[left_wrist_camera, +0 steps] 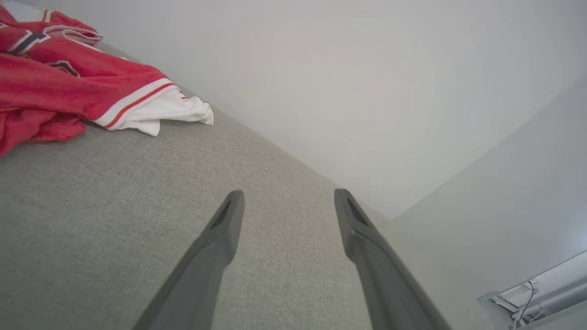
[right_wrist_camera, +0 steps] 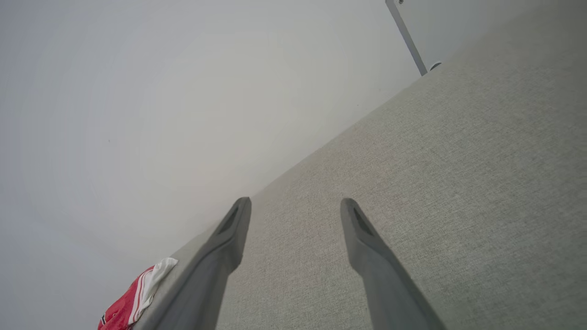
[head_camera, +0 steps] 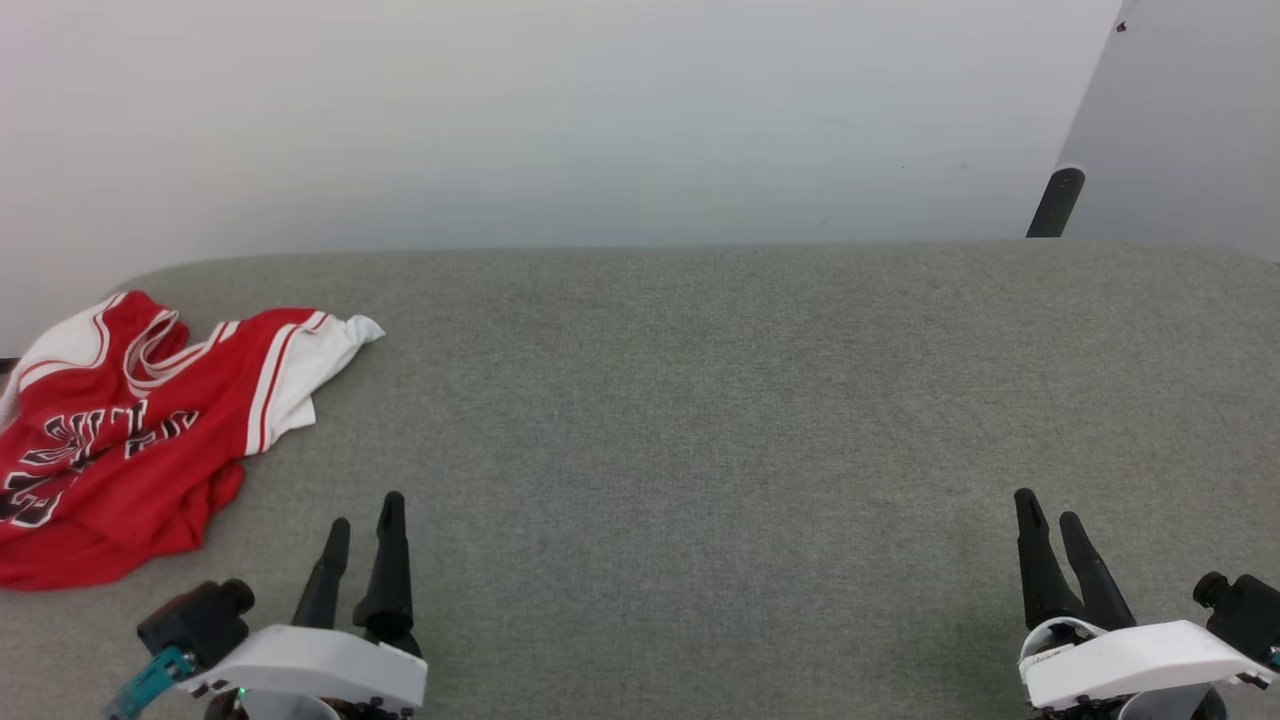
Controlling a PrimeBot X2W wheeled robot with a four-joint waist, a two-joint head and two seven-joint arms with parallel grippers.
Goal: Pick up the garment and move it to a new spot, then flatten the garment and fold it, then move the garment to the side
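Grey woven fabric is spread over the worktop [head_camera: 700, 400], and a pale wall [head_camera: 600, 120] is seen behind it. At the far left edge the jersey [head_camera: 130, 440] is found crumpled in a heap, red with white panels and striped trim, one white sleeve flung toward the middle. Black, white-outlined lettering is shown on the chest, tilted as seen from the head and creased, so it cannot be read for sure. The left pincer [head_camera: 366, 512] is held released near the heap, jaws parted over bare fabric, nothing gripped. The right pincer [head_camera: 1046, 507] is likewise spread wide and empty, well apart on the other side. Small print on its white housing is too tiny to be read. A dark post [head_camera: 1055, 200] is glimpsed past the far right corner.
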